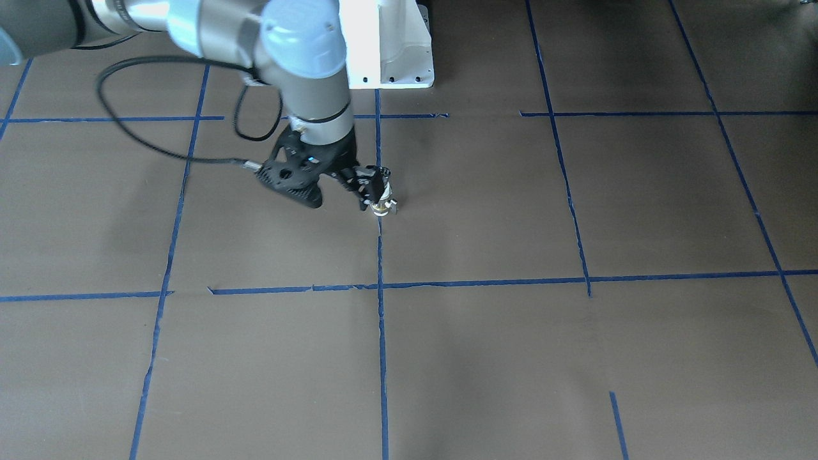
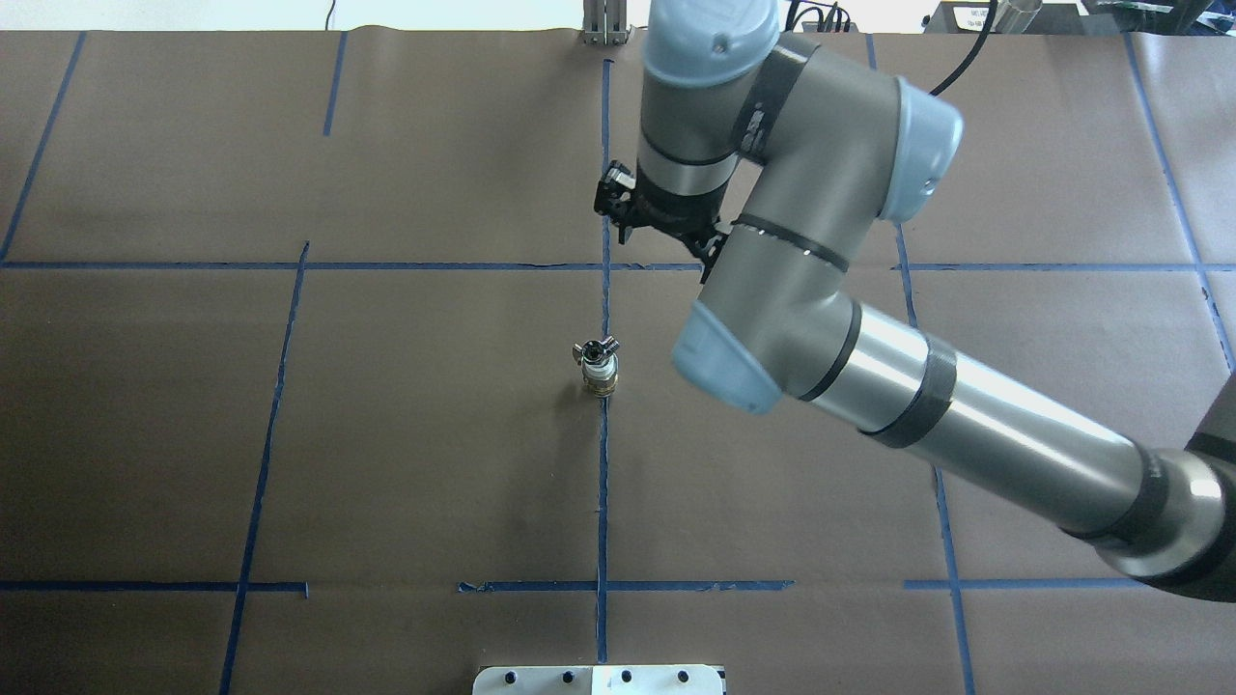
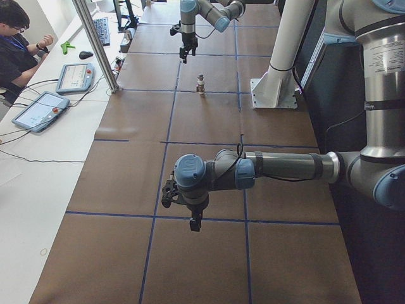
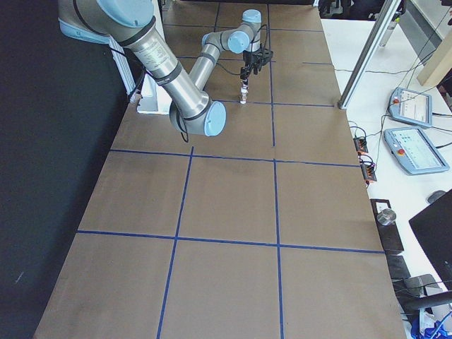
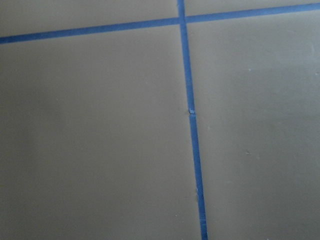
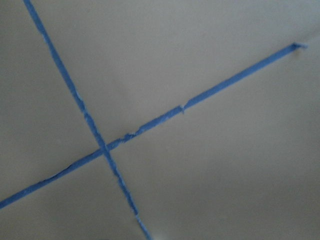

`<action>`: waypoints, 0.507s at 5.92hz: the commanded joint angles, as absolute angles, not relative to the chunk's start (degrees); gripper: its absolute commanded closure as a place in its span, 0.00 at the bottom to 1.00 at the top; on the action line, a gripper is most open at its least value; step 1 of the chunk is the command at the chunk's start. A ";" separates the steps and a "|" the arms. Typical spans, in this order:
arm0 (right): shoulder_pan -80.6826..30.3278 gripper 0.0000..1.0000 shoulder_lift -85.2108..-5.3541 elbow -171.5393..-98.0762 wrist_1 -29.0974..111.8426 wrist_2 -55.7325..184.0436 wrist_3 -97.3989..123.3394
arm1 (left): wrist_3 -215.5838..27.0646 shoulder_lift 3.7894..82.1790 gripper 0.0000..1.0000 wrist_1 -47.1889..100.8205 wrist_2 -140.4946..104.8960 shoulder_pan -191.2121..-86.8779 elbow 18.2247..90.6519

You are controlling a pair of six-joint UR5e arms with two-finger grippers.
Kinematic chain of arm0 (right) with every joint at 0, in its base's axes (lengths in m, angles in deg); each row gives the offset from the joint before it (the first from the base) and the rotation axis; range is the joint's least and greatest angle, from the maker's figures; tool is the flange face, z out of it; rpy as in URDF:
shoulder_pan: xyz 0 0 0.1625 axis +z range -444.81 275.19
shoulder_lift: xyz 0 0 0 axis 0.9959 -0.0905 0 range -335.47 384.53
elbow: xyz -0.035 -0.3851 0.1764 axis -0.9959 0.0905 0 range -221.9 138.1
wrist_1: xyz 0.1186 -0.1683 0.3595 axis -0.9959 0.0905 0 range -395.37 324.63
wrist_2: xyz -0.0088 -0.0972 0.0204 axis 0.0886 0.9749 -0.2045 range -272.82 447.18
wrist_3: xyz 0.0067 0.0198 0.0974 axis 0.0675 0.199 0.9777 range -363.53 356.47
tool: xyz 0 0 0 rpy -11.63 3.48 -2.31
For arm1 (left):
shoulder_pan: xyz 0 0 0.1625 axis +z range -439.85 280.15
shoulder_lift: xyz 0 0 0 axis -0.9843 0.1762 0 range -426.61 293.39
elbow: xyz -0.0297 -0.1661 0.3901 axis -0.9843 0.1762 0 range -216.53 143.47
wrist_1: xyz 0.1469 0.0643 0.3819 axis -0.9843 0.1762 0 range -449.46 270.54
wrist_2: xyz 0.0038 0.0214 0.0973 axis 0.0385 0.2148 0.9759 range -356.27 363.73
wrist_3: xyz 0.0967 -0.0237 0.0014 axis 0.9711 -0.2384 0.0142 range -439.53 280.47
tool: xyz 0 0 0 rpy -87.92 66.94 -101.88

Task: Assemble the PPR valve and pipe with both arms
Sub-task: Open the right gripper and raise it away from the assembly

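The PPR valve (image 2: 600,375), white with a brass band, stands upright on the brown table on the middle blue tape line. The chrome pipe (image 2: 596,348) sits on top of it. The joined pair stands alone and also shows in the exterior left view (image 3: 200,84). My right gripper (image 2: 618,214) hangs above the table, on the far side of the pair and clear of it. Its fingers are wide apart and hold nothing. In the front view the right gripper (image 1: 367,187) overlaps the valve (image 1: 382,206). My left gripper (image 3: 195,223) points down over the table, well away from the pair; I cannot tell whether it is open or shut.
Blue tape lines (image 2: 603,483) divide the brown table cover. The white robot base plate (image 1: 396,64) stands at the robot's edge. A metal post (image 3: 95,44), tablets (image 3: 38,109) and a seated operator (image 3: 16,38) are on the side table.
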State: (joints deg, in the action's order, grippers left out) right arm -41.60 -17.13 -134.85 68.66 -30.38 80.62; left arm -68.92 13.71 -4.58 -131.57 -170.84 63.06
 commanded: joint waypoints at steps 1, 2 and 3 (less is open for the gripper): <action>-30.81 0.00 -25.43 -134.80 68.60 -34.97 60.65 | -69.24 13.55 0.00 -1.94 -131.53 -170.82 62.61; -25.54 0.00 -31.23 -135.15 68.51 -35.69 48.10 | -69.25 13.11 0.00 -2.45 -131.36 -170.82 61.91; -22.35 0.00 -37.90 -136.63 67.99 -35.69 35.10 | -69.25 13.02 0.00 -2.54 -131.35 -170.82 61.82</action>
State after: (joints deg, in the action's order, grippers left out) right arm -26.15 -31.66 -135.53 68.37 -35.35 47.66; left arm -69.22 13.19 -2.48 -131.39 -170.82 62.03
